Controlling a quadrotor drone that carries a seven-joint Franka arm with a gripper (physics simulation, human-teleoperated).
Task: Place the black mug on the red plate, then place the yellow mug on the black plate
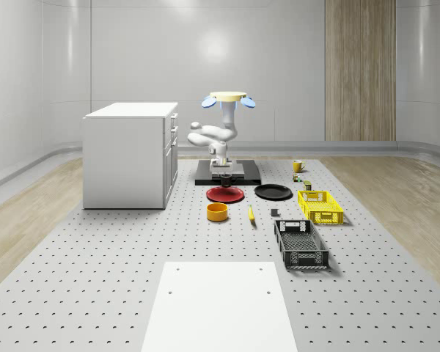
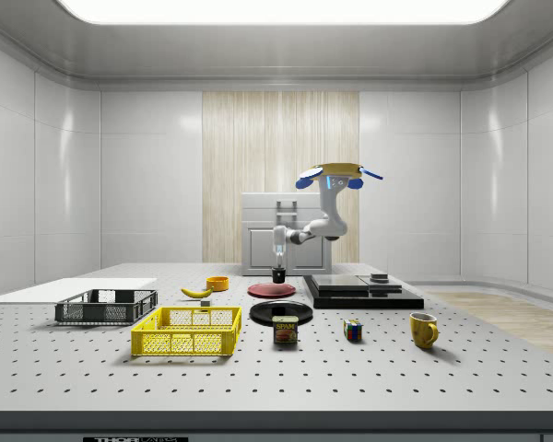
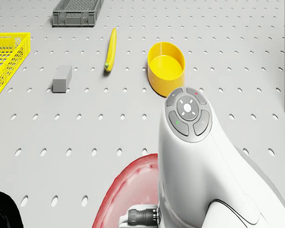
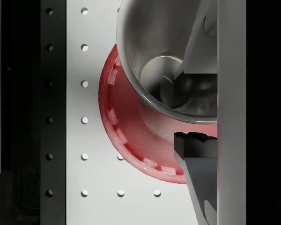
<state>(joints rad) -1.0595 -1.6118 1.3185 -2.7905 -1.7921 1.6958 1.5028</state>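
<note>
A simulated drone [image 1: 228, 97] hovers above the back of a perforated worktop [image 1: 117, 257], over a dark slab [image 1: 243, 173] beside a white cabinet [image 1: 130, 154]. Its white arm [image 1: 218, 136] bends down toward the red plate [image 1: 225, 194].

The gripper [image 2: 278, 262] holds the black mug [image 2: 278, 274] by its rim. In the wrist view one finger sits inside the mug's shiny bowl [image 4: 161, 56] and the other finger [image 4: 201, 164] outside its wall, so the fingers are closed on the mug. In the side view the mug hangs upright just above the red plate [image 2: 271, 289], apparently not yet resting on it. In the wrist view the red plate [image 4: 131, 131] lies directly beneath, though the mug looks nearer its back edge than its middle.

The black plate [image 1: 273, 192] sits just beside the red one. The yellow mug [image 1: 298, 166] stands well apart, towards the whole-scene view's right, near a Rubik's cube. A yellow bowl [image 3: 166, 66], a banana [image 3: 111, 49] and a small grey block [image 3: 62, 78] lie in front of the plates.

To do this step well, the mug probably wants a small shift toward the plate's centre, then a straight, slow descent until its base touches. Only then should the fingers part, and the arm should lift straight up so the inner finger does not tip the mug.
</note>
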